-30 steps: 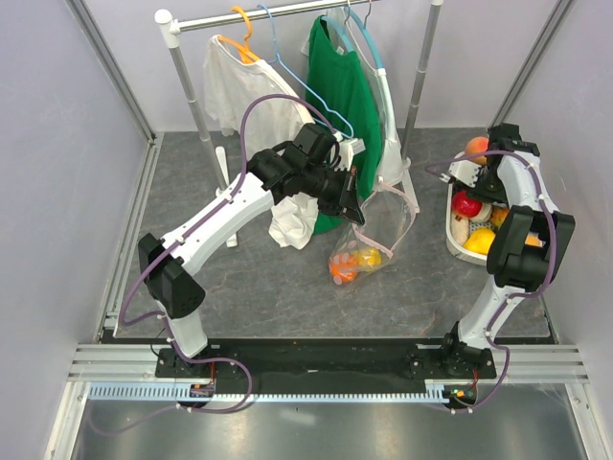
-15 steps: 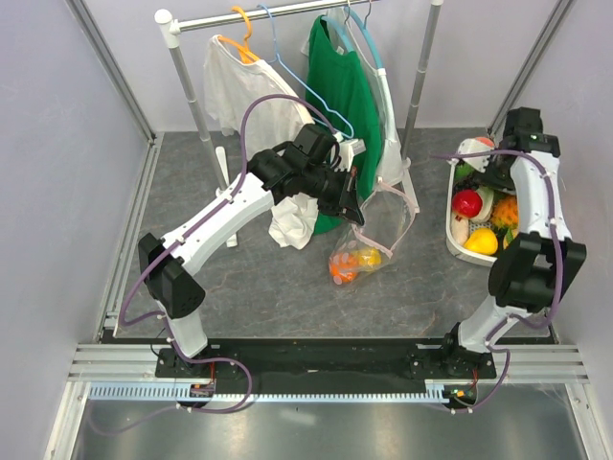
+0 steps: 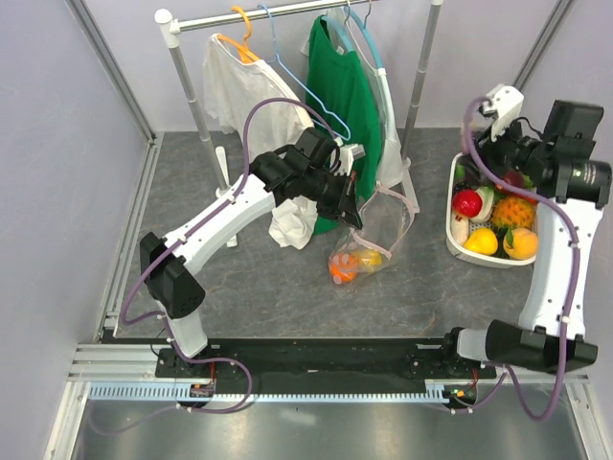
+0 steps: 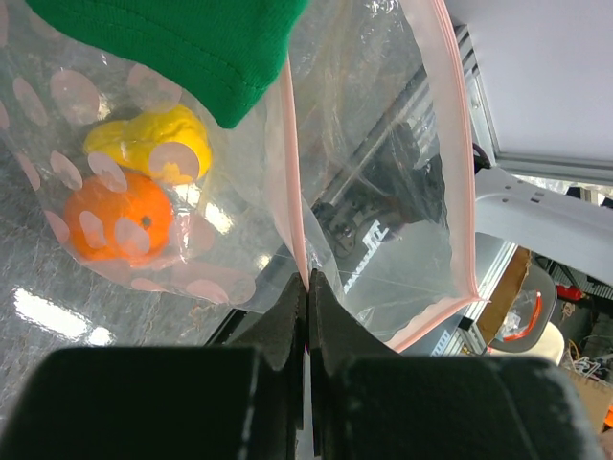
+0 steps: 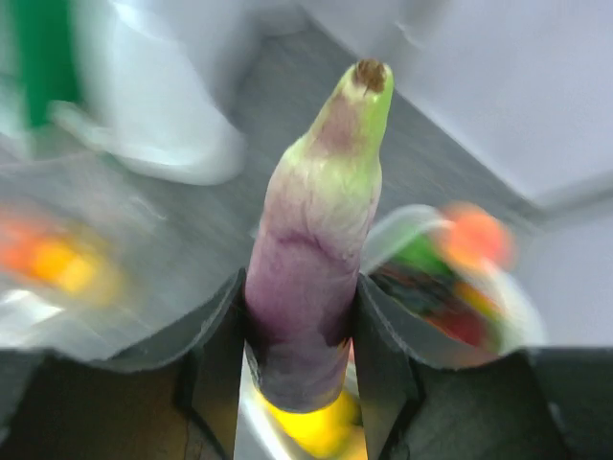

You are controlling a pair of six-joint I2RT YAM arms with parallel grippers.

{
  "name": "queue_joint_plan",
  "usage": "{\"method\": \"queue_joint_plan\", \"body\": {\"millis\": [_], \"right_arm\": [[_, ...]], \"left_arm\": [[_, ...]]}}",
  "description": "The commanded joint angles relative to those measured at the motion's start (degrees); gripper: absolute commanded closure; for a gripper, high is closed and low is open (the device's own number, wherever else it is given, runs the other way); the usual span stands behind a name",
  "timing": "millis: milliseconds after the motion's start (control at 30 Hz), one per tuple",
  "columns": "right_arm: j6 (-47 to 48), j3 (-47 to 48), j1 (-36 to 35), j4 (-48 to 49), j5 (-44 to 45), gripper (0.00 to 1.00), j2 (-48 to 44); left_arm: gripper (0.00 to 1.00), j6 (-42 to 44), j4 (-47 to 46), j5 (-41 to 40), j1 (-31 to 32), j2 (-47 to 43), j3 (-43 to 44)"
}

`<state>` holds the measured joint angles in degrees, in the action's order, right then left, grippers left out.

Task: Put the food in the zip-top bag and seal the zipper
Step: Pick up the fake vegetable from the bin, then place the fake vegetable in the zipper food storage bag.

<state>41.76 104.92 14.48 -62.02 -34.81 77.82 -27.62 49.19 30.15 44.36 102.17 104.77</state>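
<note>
My left gripper (image 3: 356,207) is shut on the pink zipper strip (image 4: 293,172) of the zip-top bag (image 3: 381,233) and holds it up with its mouth open. An orange fruit (image 4: 117,220) and a yellow one (image 4: 153,144) lie at the bag's bottom (image 3: 347,266). My right gripper (image 5: 302,287) is shut on a purple toy vegetable with a green tip (image 5: 316,211) and holds it in the air above the basket's far end (image 3: 482,153). More food lies in the white basket (image 3: 458,244): a red piece (image 3: 467,202), an orange one (image 3: 512,211), a yellow one (image 3: 482,240).
A clothes rack (image 3: 287,11) stands at the back with a white shirt (image 3: 239,91) and a green shirt (image 3: 345,86) on hangers. The green hem (image 4: 192,48) hangs right by the bag. A white cloth (image 3: 292,222) hangs under the left arm.
My right arm has lifted out of the basket and swung up with the purple vegetable in its jaws. The left arm and the bag have stayed put.
</note>
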Motion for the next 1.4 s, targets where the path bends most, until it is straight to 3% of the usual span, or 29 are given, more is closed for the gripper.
{"method": "queue_joint_plan", "body": {"millis": [0, 33, 100, 133, 167, 367, 633, 700, 733, 833, 867, 900, 1033, 1167, 1200, 1233, 1300, 1367], "right_arm": [[-40.5, -16.9, -0.2, 38.3, -31.4, 1.0, -10.1], [-65.7, -29.2, -0.6, 52.3, -31.4, 1.0, -12.7], [-82.8, -38.9, -1.3, 84.8, -29.5, 1.0, -18.3], [-88.3, -43.6, -2.0, 89.1, -28.2, 1.0, -19.5], [-87.8, -44.4, -4.3, 90.0, -24.9, 0.96, -21.4], [-79.4, -41.4, -17.1, 74.3, -19.3, 0.97, -19.9], [-68.4, -42.7, -19.2, 53.9, -16.5, 0.98, -21.2], [-66.7, -43.0, -19.9, 50.0, -16.5, 0.71, -21.7], [-67.0, -43.3, -20.1, 49.2, -16.8, 0.62, -21.7], [-73.2, -42.4, -20.3, 47.2, -19.2, 0.26, -19.7], [-73.9, -41.1, -20.2, 45.6, -21.2, 0.09, -17.2], [-73.7, -39.3, -20.1, 40.7, -21.6, 0.04, -16.0], [-60.7, -25.0, -16.3, 24.3, -19.2, 0.02, -11.7], [-49.1, -14.3, -0.8, 12.8, -21.6, 0.02, -5.9], [-35.8, -10.3, 0.4, 1.4, -19.9, 0.02, -3.8], [-30.0, -1.7, 1.1, -4.5, -14.3, 0.02, -1.3], [-12.3, 6.7, 2.1, -18.9, -9.3, 0.02, 4.7], [-5.7, 6.0, 3.8, -21.6, 1.1, 0.02, 5.7]], "left_arm": [[0.98, 0.6, -0.9, 0.5, -0.4, -2.2, -0.2], [0.98, 0.5, -1.1, 0.5, -0.5, -2.2, -0.2], [0.98, 0.3, -1.4, 0.6, -0.6, -2.3, -0.4], [0.98, 0.1, -1.6, 0.7, -0.7, -2.4, -0.4], [0.98, 0.0, -1.6, 0.7, -0.7, -2.6, -0.6], [0.98, -0.2, -1.9, 1.7, -1.2, -2.6, -0.8], [0.98, -0.7, -2.1, 2.1, -2.2, -2.9, -0.4], [0.98, -0.7, -2.1, 2.3, -2.2, -3.1, -0.5], [0.98, -0.7, -2.1, 2.3, -2.2, -3.1, -0.6], [0.98, -0.6, -2.1, 2.2, -2.3, -3.2, -0.7], [0.98, -0.5, -2.1, 2.2, -2.3, -3.2, -0.6], [0.98, -0.6, -2.2, 2.2, -2.4, -3.4, -0.5], [0.98, -0.3, -2.2, 2.1, -2.4, -3.9, -0.7], [0.98, 0.1, -2.2, 2.0, -2.5, -4.4, -1.0], [0.98, 0.1, -2.1, 1.8, -2.5, -4.5, -1.1], [0.98, 0.1, -2.1, 1.9, -2.5, -4.6, -1.1], [0.98, 0.3, -2.1, 1.8, -2.5, -4.8, -1.2], [0.98, 0.4, -2.3, 1.9, -2.5, -4.9, -1.4]]}}
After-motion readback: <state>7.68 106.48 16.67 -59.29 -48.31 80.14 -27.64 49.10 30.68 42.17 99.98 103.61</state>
